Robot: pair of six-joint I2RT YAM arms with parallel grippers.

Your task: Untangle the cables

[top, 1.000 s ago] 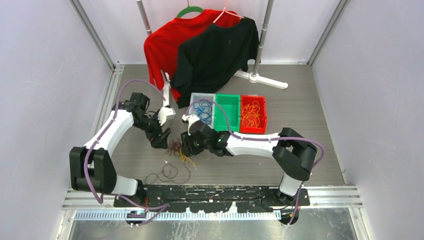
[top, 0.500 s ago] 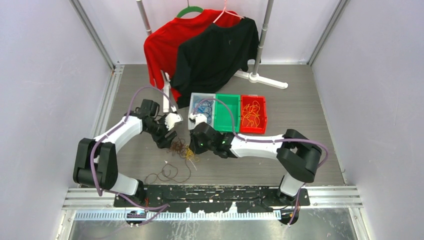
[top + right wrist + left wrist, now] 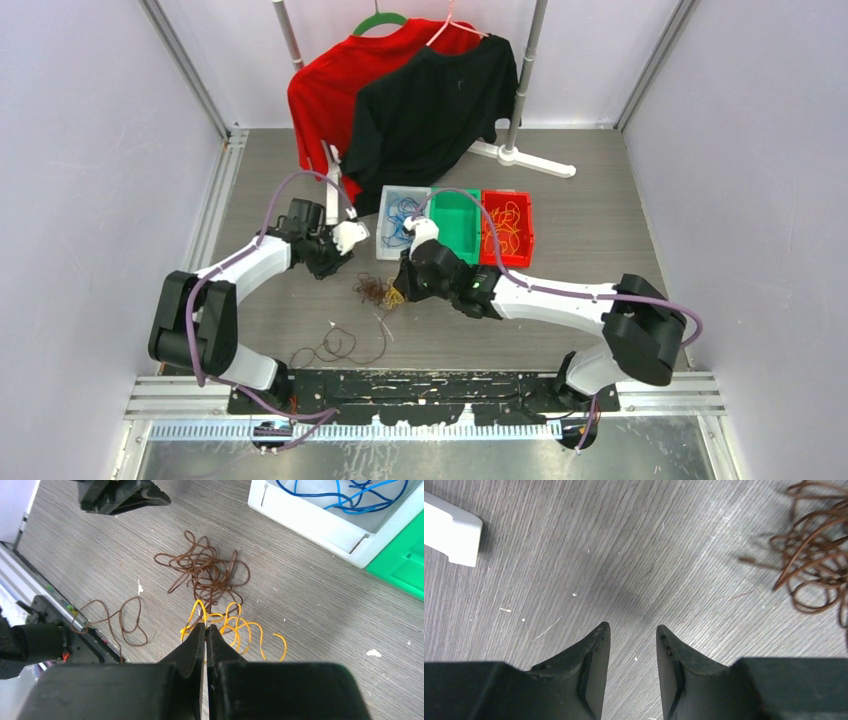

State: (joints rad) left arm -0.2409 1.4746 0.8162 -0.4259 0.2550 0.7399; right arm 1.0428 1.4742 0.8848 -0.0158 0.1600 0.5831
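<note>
The yellow cable (image 3: pixel 235 627) lies in loose loops at the tips of the right pincer (image 3: pixel 206 626), with one strand pinched between them. Just beyond the tips, touching the yellow loops, a brown tangle (image 3: pixel 207 572) of thin wire lies flat. It is ahead and right of the left pincer (image 3: pixel 633 629), apart from it. A brown loop (image 3: pixel 120 622) lies left of the right pincer, joined to the tangle by a strand. Blue cables (image 3: pixel 345 495) coil in a white bin (image 3: pixel 310 525) ahead and to the right.
</note>
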